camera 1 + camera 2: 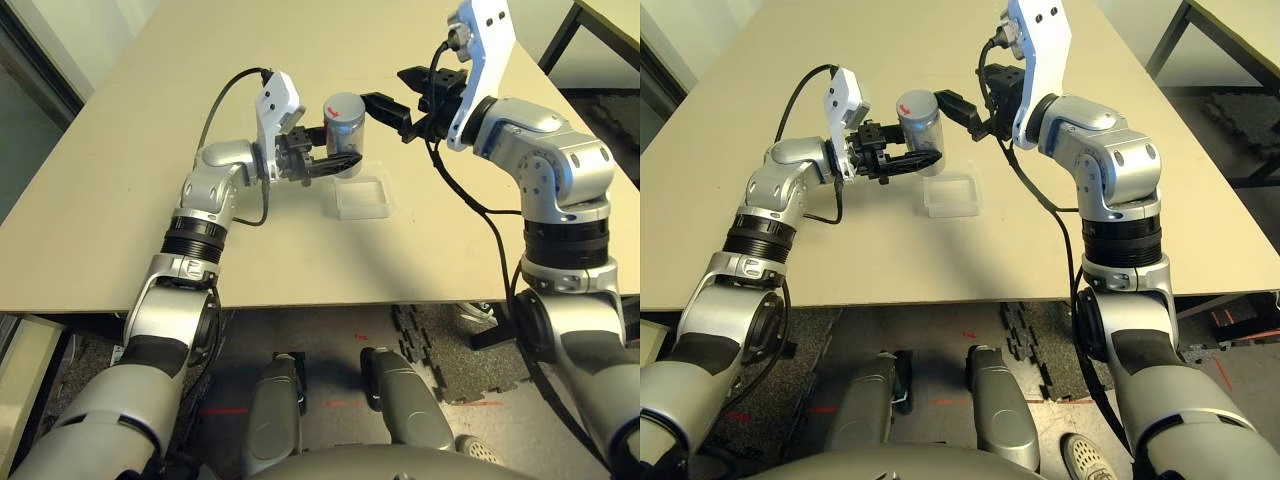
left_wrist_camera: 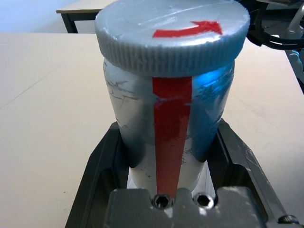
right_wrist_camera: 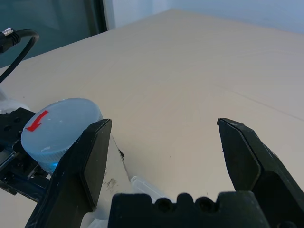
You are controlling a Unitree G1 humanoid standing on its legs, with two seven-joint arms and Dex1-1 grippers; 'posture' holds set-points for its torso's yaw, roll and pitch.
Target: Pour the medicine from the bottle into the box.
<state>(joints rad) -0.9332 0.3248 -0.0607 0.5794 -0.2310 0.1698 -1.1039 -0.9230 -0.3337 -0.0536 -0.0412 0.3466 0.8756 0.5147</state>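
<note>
Pinches the bottle (image 2: 142, 128) between both black fingers of the left gripper (image 2: 168, 123), upright or nearly so, just above the centre of the frame in the left eye view. Keeps the cap (image 1: 345, 106) on top, with a red arrow across it; shows a red stripe (image 2: 172, 128) down the side facing the left wrist camera. Spreads the fingers of the right gripper (image 3: 165, 120) wide around nothing, at upper right of the bottle in the left eye view, with one finger close beside the cap; cannot tell whether touching. See the box (image 1: 362, 212), clear and shallow, on the table (image 1: 270, 265), just below the bottle in the left eye view, partly overlapped by it there; cannot tell whether the bottle touches the box. Find black cables (image 1: 470, 195) looping from both wrists along the silver arms. Further out, note another table (image 1: 612, 18) in the upper right corner of the left eye view, and on the floor (image 1: 940, 320), a light shoe (image 1: 1088, 458) at lower right of the right eye view.
</note>
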